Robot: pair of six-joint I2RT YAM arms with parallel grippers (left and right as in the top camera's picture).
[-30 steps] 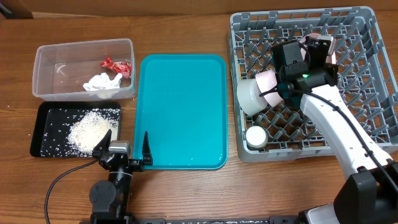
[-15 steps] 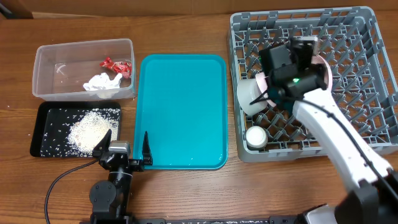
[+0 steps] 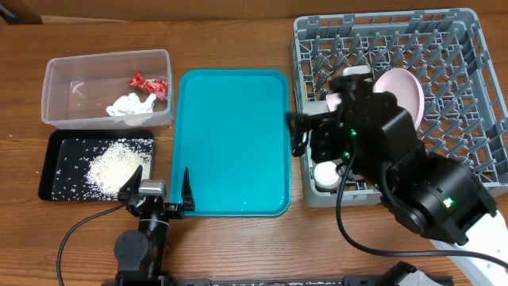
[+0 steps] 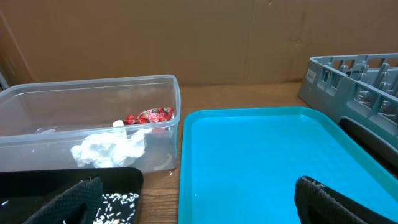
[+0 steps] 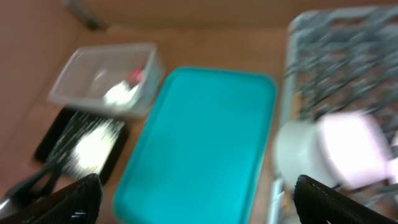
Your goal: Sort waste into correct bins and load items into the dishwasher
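The grey dish rack [image 3: 460, 71] stands at the right. A small pink plate [image 3: 399, 91] stands on edge in it, and a white cup [image 3: 325, 175] sits by its front left corner. In the blurred right wrist view a white bowl [image 5: 297, 152] lies beside the plate [image 5: 353, 149]. My right gripper [image 3: 300, 135] hangs open and empty, raised over the rack's left edge; its fingertips [image 5: 336, 199] are spread wide. The clear tub [image 3: 79, 111] holds a red wrapper [image 3: 151, 83] and a white tissue [image 3: 131, 105]. Rice [image 3: 111, 167] lies in the black tray [image 3: 55, 187]. My left gripper [image 3: 163, 191] is open and empty.
A large teal tray [image 3: 232, 141] lies between the bins and the rack. My left fingers [image 4: 74, 202] straddle the black tray's corner and the teal tray's [image 4: 267, 162] near edge. The right arm's body covers the rack's front left part.
My right gripper has opened and let go of the small plate, which now stands in the rack. The arm has risen and drawn back leftward. The left arm has not moved.
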